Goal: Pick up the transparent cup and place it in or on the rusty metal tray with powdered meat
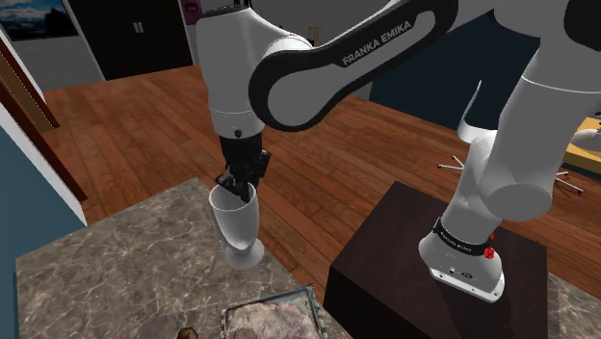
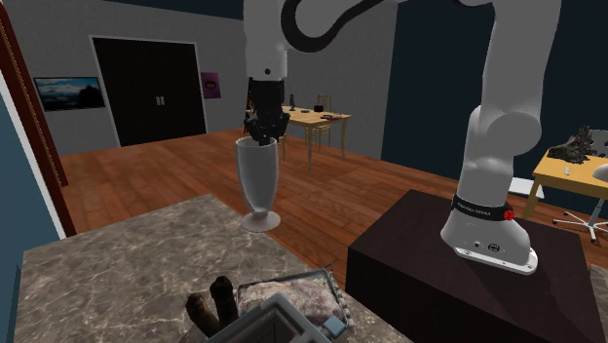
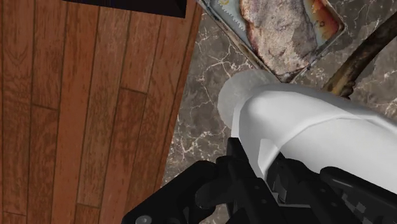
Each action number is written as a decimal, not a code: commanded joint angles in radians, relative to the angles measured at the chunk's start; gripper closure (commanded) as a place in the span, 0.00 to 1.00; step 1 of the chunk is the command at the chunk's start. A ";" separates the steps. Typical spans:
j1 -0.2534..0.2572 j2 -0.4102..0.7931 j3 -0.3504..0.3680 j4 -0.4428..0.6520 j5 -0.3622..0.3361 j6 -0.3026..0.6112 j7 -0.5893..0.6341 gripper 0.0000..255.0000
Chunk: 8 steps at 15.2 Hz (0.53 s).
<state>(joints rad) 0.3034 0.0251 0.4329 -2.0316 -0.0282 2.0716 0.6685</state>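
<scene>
The tall, pale, milky-clear footed cup [image 1: 234, 217] hangs roughly upright with its round foot downmost, near one corner of the tray and higher than it, touching neither the tray nor anything else below. In the second exterior view the foot seems to float clear of the stone, though the gap is hard to judge from that angle.

The all-black two-finger gripper [image 1: 241, 183] comes down from above and has its fingers closed on the cup's rim. In the wrist view the black fingers [image 3: 210, 184] clasp the wide white mouth of the cup.

The flat rectangular metal tray [image 3: 331, 28], grey with orange rust blotches along its raised rim, lies on the grey-brown veined marble counter [image 1: 116, 270]. A lumpy, grey-pink powdery slab of meat [image 3: 280, 25] covers most of the tray's floor.

On the side of the tray towards the shoulder view's left lies a dark brown, stick-like thing [image 2: 212, 302]; what it is cannot be told. On the tray's other side, just beside it, stands the dark brown box [image 1: 385, 260] that bears the white arm's base. Past the tray and the counter's edge runs a reddish-brown wooden plank floor [image 3: 76, 95].
</scene>
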 commanded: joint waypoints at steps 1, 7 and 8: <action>0.017 -0.052 0.018 -0.037 0.024 -0.011 0.025 1.00; 0.076 -0.169 0.074 -0.095 0.086 -0.056 0.110 1.00; 0.086 -0.186 0.084 -0.100 0.096 -0.066 0.125 1.00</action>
<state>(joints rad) 0.3803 -0.1452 0.5079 -2.1289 0.0591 2.0160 0.7783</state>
